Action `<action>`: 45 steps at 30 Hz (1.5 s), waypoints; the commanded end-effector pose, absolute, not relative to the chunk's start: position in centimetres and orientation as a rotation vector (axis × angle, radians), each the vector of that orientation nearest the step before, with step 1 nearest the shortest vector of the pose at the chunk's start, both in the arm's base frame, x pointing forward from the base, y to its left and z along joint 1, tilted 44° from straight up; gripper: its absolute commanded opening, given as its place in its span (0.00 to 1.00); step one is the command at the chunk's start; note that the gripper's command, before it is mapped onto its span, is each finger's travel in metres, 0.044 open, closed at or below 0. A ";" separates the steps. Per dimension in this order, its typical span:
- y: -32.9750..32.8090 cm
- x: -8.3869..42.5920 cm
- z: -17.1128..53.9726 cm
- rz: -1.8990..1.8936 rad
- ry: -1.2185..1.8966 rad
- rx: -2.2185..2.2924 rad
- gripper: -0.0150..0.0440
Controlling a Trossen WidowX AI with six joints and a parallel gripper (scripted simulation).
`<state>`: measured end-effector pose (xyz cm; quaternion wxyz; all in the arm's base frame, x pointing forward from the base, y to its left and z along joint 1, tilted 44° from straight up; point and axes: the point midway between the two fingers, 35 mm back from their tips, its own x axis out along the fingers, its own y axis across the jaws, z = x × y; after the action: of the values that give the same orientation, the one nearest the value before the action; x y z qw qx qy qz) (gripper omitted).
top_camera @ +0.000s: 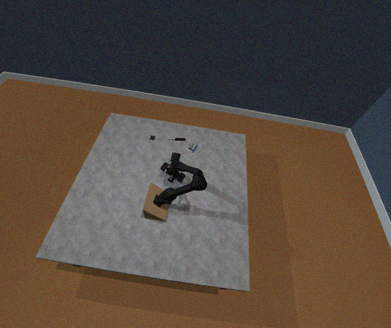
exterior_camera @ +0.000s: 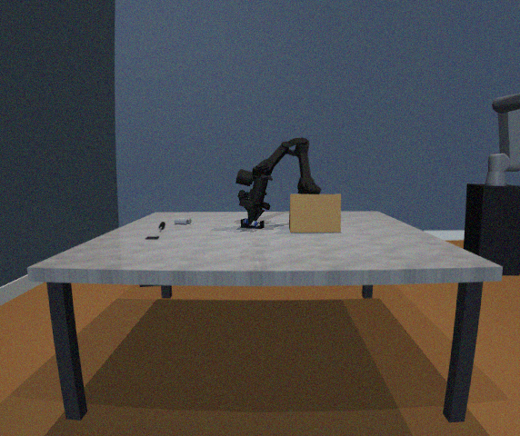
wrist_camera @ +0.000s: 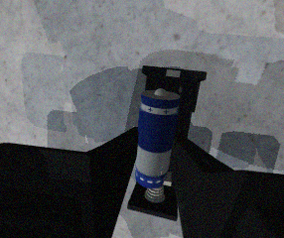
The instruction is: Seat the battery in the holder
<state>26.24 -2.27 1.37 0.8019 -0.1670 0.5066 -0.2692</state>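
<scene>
Battery looked small, stiff and slick, so mid-body was the spot; pincer was clamped on it there, flat end at the holder's spring.

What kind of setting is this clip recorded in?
Likely a bare robot test room: a grey table with a small black arm mounted on a box, blue walls, and a second grey arm on a black stand.

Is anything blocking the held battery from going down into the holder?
Nothing visible does. The gripper is shut on the battery, its flat end at the spring; the holder channel ahead looks open up to the lip.
</scene>
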 end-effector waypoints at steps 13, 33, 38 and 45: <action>-2.7 25.9 1.1 -0.607 1.200 -0.315 0.39; -3.0 26.0 1.4 -0.634 1.328 -0.250 0.39; -3.0 26.0 1.4 -0.630 1.340 -0.240 0.39; -3.1 25.9 1.4 -0.625 1.339 -0.238 0.39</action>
<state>26.38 -2.86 1.60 0.7381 -0.1073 0.6023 -0.2845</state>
